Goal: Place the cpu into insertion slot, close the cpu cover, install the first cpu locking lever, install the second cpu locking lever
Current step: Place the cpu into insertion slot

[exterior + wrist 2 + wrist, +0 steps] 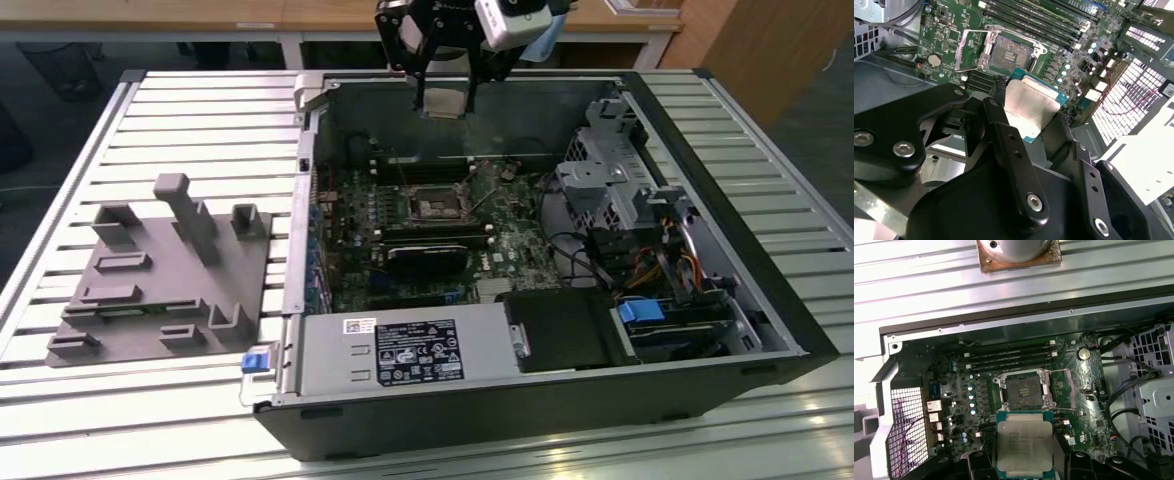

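1. Grey fixture [160, 270] sits on the slatted metal table [200, 110] at the exterior view's left, just beside the open PC case [534, 420].
2. Green-black motherboard [400, 215] lies flat inside the case. The insertion slot [438, 205] is near the board's middle, empty, w/ dark socket bed exposed. In the first wrist view the cpu cover [1074, 390] is flipped open next to the slot.
3. Above the case the gripper [445, 100] hangs clear of the slot, clamped on the cpu [1025, 445] by two opposite edges. The cpu's silvery top shows in both wrist views.
4. Metal drive cage [614, 175] & cables [654, 265] take up the case's side twd the exterior view's right.
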Robot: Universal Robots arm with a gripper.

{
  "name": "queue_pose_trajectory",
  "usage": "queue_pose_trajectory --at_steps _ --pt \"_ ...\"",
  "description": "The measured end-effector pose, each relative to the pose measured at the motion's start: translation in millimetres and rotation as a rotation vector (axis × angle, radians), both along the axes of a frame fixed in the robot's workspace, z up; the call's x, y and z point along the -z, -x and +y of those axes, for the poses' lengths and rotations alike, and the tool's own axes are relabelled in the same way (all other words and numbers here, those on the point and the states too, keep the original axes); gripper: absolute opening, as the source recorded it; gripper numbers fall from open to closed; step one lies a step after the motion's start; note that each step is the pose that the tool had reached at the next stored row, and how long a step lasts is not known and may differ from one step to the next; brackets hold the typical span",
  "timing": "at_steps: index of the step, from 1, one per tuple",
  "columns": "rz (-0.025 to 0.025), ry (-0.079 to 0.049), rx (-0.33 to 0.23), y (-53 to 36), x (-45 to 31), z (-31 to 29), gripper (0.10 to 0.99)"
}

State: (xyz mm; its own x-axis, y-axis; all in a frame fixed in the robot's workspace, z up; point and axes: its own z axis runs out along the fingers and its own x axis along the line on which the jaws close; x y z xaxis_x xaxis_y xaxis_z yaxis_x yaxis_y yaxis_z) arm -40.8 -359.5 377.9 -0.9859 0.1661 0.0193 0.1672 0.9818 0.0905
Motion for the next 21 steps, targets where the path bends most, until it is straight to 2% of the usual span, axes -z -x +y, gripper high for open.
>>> queue_pose_trajectory --at_steps 21 --pt "0.0 0.0 0.019 0.0 0.0 0.0 0.537"
